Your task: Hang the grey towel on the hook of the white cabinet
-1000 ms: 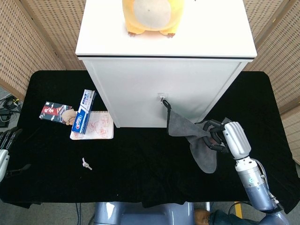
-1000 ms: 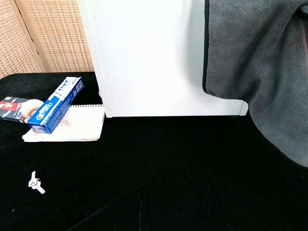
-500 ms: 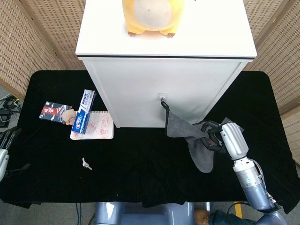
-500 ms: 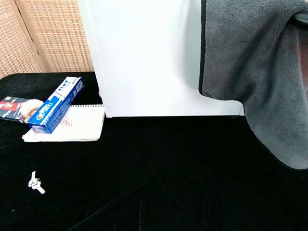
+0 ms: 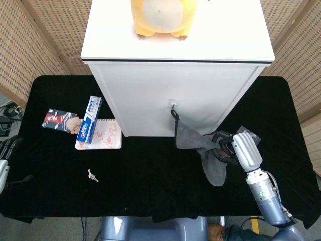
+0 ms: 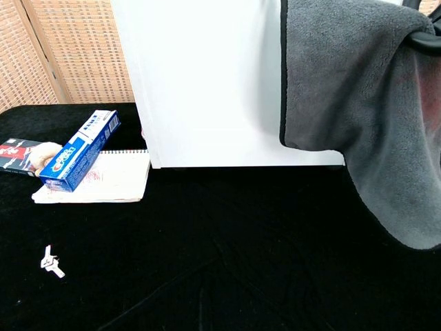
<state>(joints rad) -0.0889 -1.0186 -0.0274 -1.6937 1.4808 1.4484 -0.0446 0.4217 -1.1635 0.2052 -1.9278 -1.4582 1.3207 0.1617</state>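
Note:
The grey towel [image 5: 200, 148] hangs by its black loop from the small hook [image 5: 173, 105] on the front of the white cabinet [image 5: 175, 95]. My right hand [image 5: 235, 148] grips the towel's right side, holding it out from the cabinet; the lower part droops over the black table. In the chest view the towel [image 6: 358, 117] fills the upper right, with dark fingers [image 6: 424, 38] just showing at the edge. My left hand [image 5: 6, 155] is held above the far left edge of the table, fingers apart, holding nothing.
A yellow plush toy [image 5: 160, 17] sits on the cabinet top. Left of the cabinet lie a blue toothpaste box [image 5: 89, 120] on a spiral notebook [image 5: 99, 135], a red-and-dark packet [image 5: 60, 120] and a small metal key [image 5: 92, 175]. Wicker screens stand behind.
My right hand has drawn left and slightly down toward the cabinet, and the towel has slackened and swung left with it. The left hand has stayed put.

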